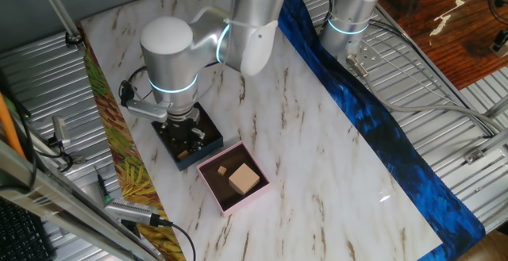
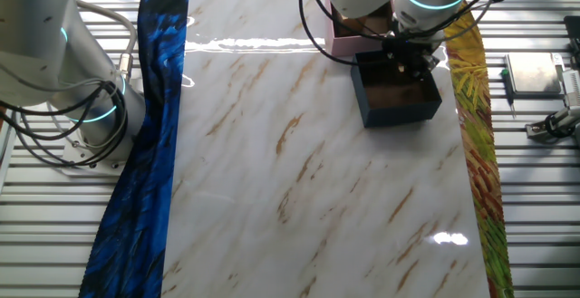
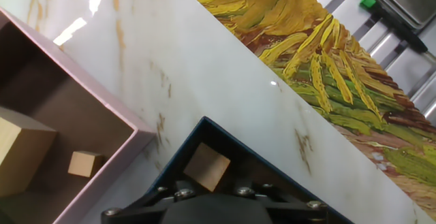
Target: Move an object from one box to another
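Note:
The dark navy-blue box stands beside the pale pink box, almost touching it. My gripper is lowered into the navy box. A small wooden cube lies inside that box, just ahead of the gripper body; the fingers are hidden, so any hold on it cannot be judged. In the pink box rest a large wooden block and a small one.
A yellow-green patterned strip runs along the table edge near the boxes. A blue cloth strip lines the opposite edge. A second arm's base stands beyond it.

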Motion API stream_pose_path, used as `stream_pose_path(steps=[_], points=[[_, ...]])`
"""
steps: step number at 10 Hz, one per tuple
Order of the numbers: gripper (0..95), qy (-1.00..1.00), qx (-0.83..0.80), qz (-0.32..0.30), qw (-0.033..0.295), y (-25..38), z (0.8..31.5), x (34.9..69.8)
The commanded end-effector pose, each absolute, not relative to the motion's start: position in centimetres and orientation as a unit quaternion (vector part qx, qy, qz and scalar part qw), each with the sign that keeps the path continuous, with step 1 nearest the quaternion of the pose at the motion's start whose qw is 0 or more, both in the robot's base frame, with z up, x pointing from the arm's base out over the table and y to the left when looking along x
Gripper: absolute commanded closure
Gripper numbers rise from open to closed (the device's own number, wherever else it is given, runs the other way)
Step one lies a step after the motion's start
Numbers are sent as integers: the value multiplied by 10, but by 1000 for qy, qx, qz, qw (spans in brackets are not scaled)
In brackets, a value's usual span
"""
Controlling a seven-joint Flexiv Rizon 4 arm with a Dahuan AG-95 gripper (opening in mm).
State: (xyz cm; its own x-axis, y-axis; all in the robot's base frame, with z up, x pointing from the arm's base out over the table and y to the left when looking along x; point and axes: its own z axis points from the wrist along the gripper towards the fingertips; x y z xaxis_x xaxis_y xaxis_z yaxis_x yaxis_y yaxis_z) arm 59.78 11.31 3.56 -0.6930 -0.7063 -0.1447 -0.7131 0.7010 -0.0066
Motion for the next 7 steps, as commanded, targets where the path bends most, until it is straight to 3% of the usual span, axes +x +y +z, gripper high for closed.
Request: stream_pose_path(steps=[1, 7], points=[[950, 920, -386, 24, 68, 113, 36, 598], [950, 927, -371, 41, 25, 113, 36, 598]])
